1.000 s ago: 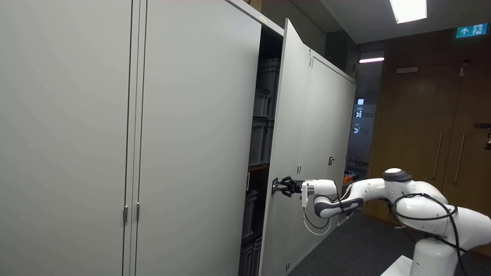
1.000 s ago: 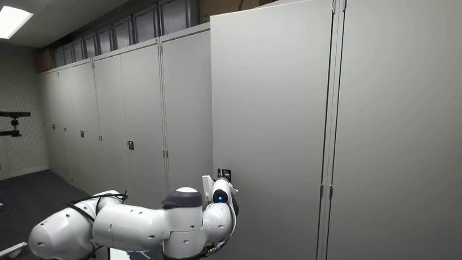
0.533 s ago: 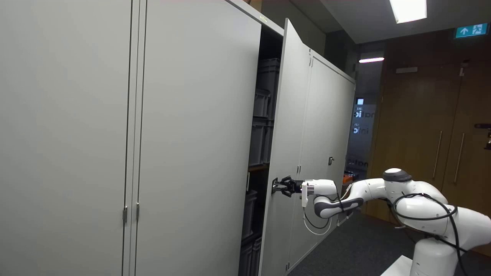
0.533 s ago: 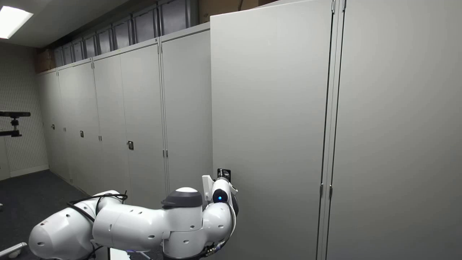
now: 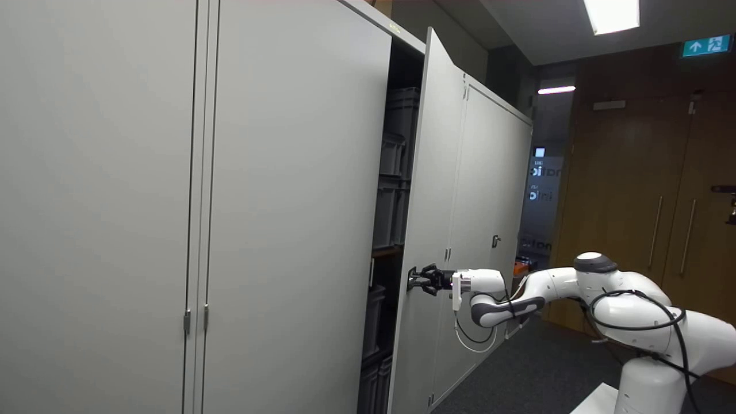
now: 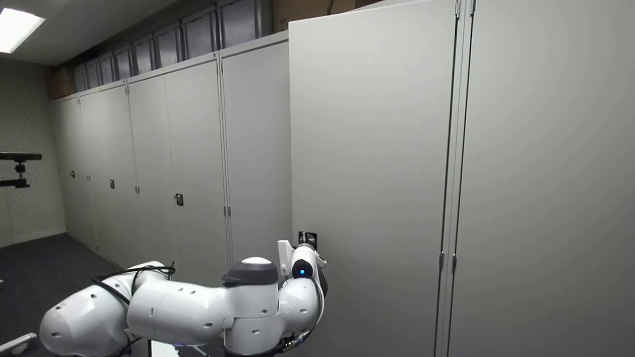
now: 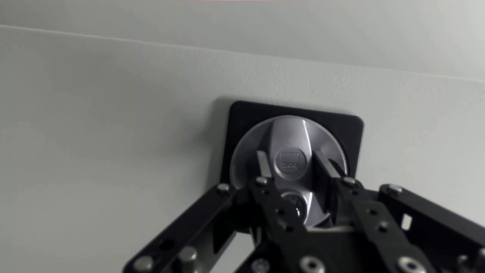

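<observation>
Your hand (image 7: 291, 163) is part-closed and clamped on the silver door handle (image 7: 290, 132), set in its black plate (image 7: 348, 132) near the free edge of the grey cabinet door (image 5: 430, 213), which stands ajar with grey bins (image 5: 386, 215) visible behind it.

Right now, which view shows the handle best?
Wrist view: the handle is large, nearly face-on, between the fingers. In an exterior view the handle looks small, seen sideways; in an exterior view the arm partly hides it.
</observation>
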